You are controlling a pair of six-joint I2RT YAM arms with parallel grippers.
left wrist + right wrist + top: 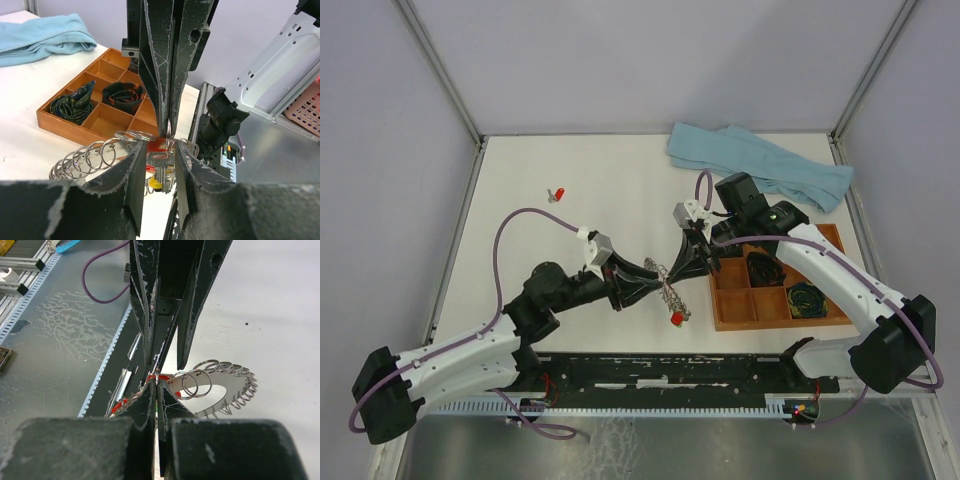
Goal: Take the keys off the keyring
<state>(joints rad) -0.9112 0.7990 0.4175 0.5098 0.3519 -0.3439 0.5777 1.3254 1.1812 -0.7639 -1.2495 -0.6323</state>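
Where the two arms meet over the white counter [580, 160], their black jaws hide much of the keyring [75, 165], just left of the wooden tray [732, 305]. The right jaws are pinched shut on its wire; the left jaws flank a silver key [160, 162], contact unclear. A red key [558, 194] lies well apart. Pale walls [640, 60] enclose the counter.

No text, label, brand, number or sign can be read in any of the three views; whatever may be stamped on the metal key [161, 161] is too small and blurred to tell.
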